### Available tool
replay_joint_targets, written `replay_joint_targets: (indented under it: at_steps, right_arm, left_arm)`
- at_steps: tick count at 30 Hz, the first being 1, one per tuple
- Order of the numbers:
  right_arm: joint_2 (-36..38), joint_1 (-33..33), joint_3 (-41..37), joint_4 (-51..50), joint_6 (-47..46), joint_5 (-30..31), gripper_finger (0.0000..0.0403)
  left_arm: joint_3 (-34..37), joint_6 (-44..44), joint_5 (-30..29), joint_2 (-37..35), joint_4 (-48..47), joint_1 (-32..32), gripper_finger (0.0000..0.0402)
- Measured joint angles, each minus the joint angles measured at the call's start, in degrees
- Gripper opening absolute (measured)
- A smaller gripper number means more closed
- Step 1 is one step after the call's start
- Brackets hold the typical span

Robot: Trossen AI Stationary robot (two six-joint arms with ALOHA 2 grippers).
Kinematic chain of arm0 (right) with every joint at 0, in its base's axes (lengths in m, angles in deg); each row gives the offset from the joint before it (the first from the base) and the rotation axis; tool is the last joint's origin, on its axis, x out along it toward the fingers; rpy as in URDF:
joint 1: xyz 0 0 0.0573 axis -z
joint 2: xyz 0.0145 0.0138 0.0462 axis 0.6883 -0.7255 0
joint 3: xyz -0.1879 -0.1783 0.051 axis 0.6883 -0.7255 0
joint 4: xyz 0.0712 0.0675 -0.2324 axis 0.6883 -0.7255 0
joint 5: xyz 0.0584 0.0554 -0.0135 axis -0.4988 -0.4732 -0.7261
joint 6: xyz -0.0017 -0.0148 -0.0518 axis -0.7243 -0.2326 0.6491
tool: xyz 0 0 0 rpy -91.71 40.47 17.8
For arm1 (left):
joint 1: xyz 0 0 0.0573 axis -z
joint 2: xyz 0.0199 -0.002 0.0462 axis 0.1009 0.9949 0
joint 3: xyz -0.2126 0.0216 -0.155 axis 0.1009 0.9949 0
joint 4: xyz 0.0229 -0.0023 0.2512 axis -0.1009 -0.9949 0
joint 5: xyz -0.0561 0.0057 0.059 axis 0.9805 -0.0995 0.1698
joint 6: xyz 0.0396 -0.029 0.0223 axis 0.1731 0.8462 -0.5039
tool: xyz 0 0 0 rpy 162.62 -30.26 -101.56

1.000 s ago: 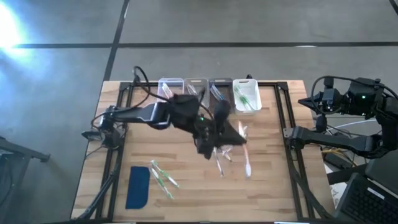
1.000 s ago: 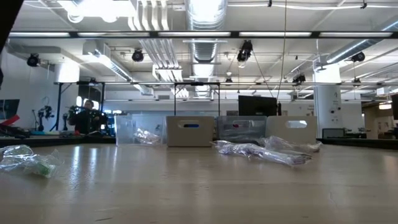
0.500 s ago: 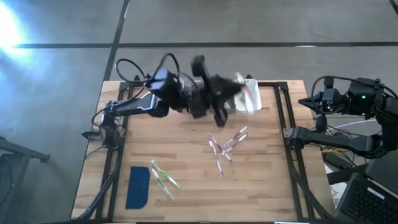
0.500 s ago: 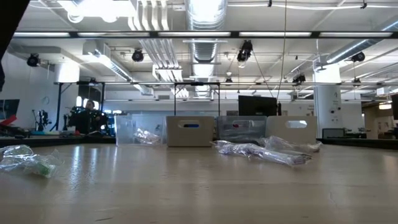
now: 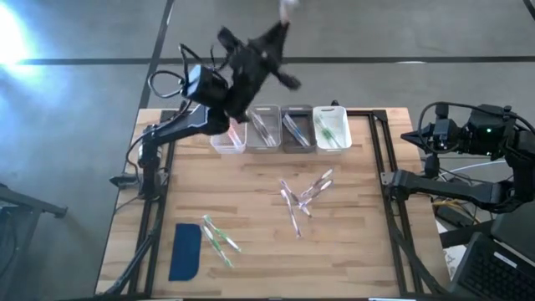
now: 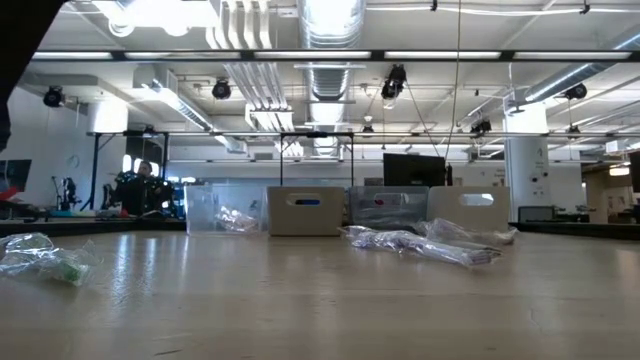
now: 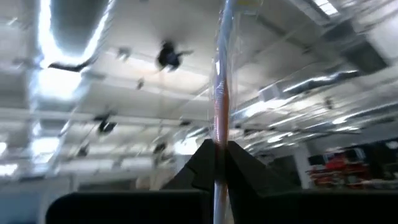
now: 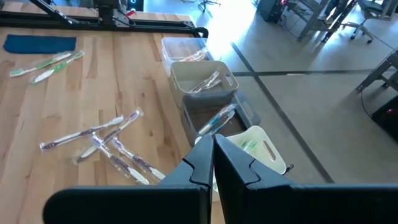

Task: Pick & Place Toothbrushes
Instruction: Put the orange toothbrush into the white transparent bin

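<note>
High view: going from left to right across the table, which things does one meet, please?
Blue pad → pair of green toothbrushes → first bin → second bin → third bin → white bin. The loose toothbrushes in the middle overlap the bins' span, so I leave them out.

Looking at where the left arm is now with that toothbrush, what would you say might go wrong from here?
1. The left gripper pinches the toothbrush near one end, raised high beyond the bins; the long free end could swing and slip out.
2. A release from that height may miss the narrow bins and land on the floor.
3. The loose toothbrush pile lies overlapped mid-table, so the next pick may drag neighbours along.
</note>
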State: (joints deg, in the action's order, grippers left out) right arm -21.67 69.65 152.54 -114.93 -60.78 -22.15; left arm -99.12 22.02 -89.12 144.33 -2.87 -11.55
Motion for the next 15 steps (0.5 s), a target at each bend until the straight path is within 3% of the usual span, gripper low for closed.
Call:
replay_joint_targets:
  at_steps: [5,15]
  right_arm:
    - [0.00,0.02,0.01,0.01,0.06,0.00,0.0008]
    - [0.02,0.02,0.01,0.01,0.06,0.00,0.0008]
  left_arm:
    - [0.16,8.94,-8.08,0.00,-3.98,-4.65,0.0020]
    - [0.35,37.53,-10.36,0.23,-22.75,-14.98,0.0020]
